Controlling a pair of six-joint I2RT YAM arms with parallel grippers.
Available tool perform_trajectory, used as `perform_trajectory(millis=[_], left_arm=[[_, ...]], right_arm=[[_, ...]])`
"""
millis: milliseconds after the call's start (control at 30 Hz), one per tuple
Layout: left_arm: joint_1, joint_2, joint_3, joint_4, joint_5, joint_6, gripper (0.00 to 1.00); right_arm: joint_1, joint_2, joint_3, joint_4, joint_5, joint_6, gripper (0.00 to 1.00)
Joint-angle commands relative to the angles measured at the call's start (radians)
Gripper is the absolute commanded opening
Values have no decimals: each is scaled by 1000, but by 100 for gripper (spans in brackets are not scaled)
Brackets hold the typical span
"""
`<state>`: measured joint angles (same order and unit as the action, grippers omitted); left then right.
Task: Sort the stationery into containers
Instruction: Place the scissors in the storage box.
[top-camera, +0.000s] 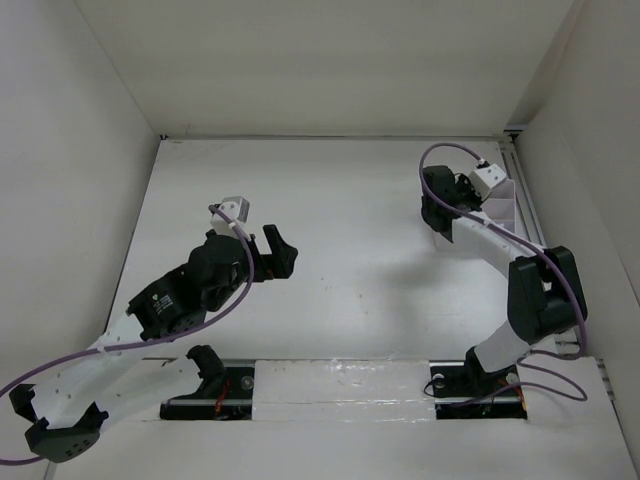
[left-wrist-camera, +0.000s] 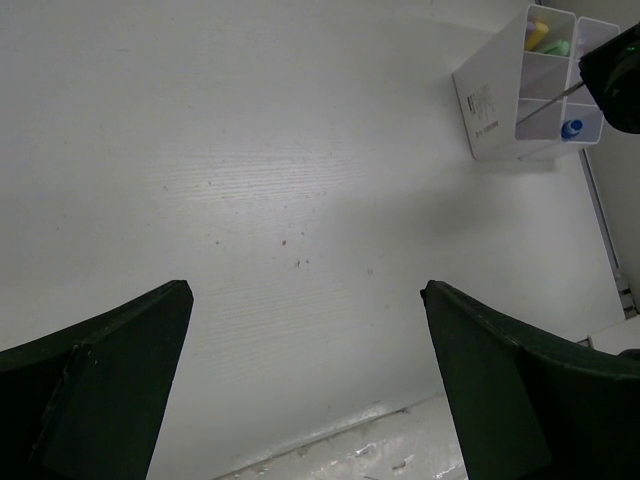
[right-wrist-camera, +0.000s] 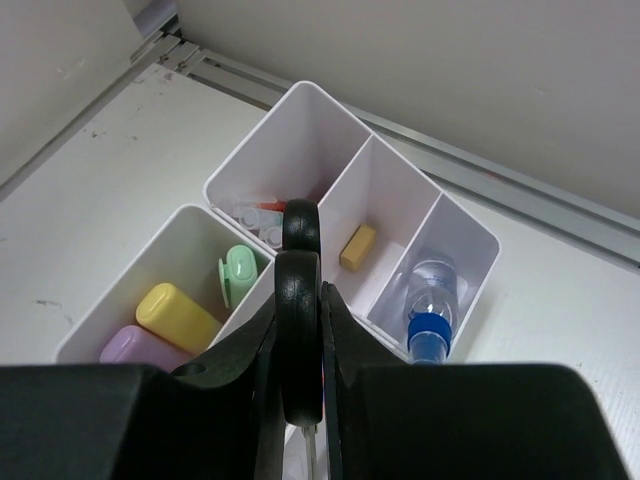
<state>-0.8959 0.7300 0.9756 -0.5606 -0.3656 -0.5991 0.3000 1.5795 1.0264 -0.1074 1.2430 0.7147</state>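
We see the white table (top-camera: 350, 200) with the white organizer (right-wrist-camera: 310, 140) at its far right side, just beside the metal rail (right-wrist-camera: 520, 190) along the table's edge. From above, the right arm covers most of it. The organizer has six compartments.

The right gripper (right-wrist-camera: 300, 300) hangs directly over the organizer, its fingers clenched on the black-handled scissors (right-wrist-camera: 300, 228). The handle loops stick out over the inner walls where the compartments meet. We cannot tell whether the scissors touch the organizer.

The left gripper (left-wrist-camera: 305, 295) is well apart on the left half of the table. Its fingers are spread wide and hold nothing.

- **Rightmost compartment:** a clear bottle (right-wrist-camera: 432, 290) lies tilted with its blue cap toward the camera.
- **Nearest compartment on the left:** a yellow stick (right-wrist-camera: 178, 315), a lilac-pink stick (right-wrist-camera: 140, 350) just beside it, and a green stick (right-wrist-camera: 238, 272) against the inner wall.
- **Middle compartment:** one small peach stick (right-wrist-camera: 358, 247) on the floor.
- **Far compartment:** thin red pens (right-wrist-camera: 265, 208), partly hidden behind the scissors.
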Motion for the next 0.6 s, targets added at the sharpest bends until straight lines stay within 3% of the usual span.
perform_trajectory(millis=[0,167,467,533,567], left_arm=[[-1,-18,-5,36,5,16,100],[-1,-18,-5,36,5,16,100],[-1,-18,-5,36,5,16,100],[-1,-18,-5,36,5,16,100],[-1,-18,-5,36,5,16,100]], right_arm=[[18,17,84,-116,50,87,6],[7,79,153,-268,61,196,0],[-4,79,164,-288,49,218,0],[-13,79,164,-298,49,218,3],[-13,79,164,-298,49,218,10]])
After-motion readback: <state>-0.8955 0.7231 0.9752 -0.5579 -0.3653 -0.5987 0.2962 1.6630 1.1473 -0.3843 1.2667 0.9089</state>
